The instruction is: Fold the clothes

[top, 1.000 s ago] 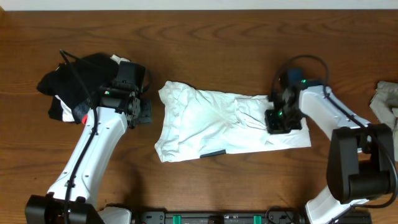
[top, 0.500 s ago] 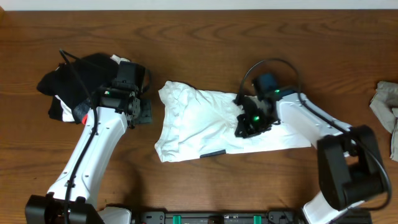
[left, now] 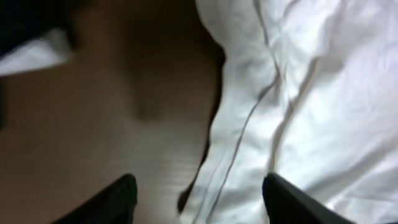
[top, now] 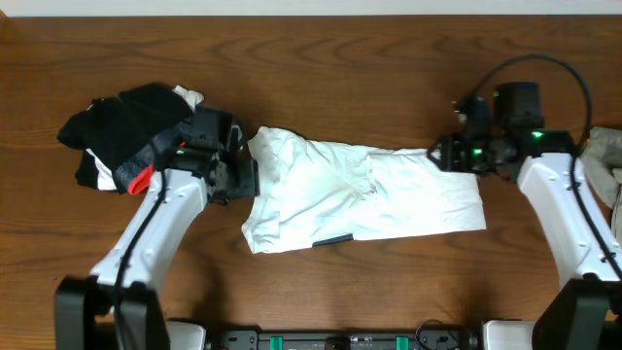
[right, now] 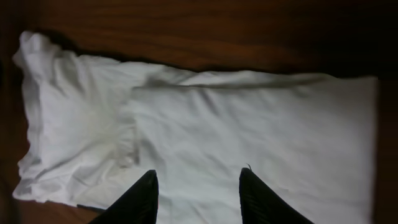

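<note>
Left gripper [top: 245, 177], fingers spread, straddles the left hem of the T-shirt [top: 360, 199]; contact is unclear because the wrist view is blurred. Right gripper [top: 440, 154], spread and empty, hovers at the shirt's upper-right edge. The shirt lies mid-frame with its long axis left-right, and the left arm looks nearer.

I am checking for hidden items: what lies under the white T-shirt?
The T-shirt lies on the wooden table. A small dark strip peeks out at its lower edge. The rest beneath is covered.
</note>
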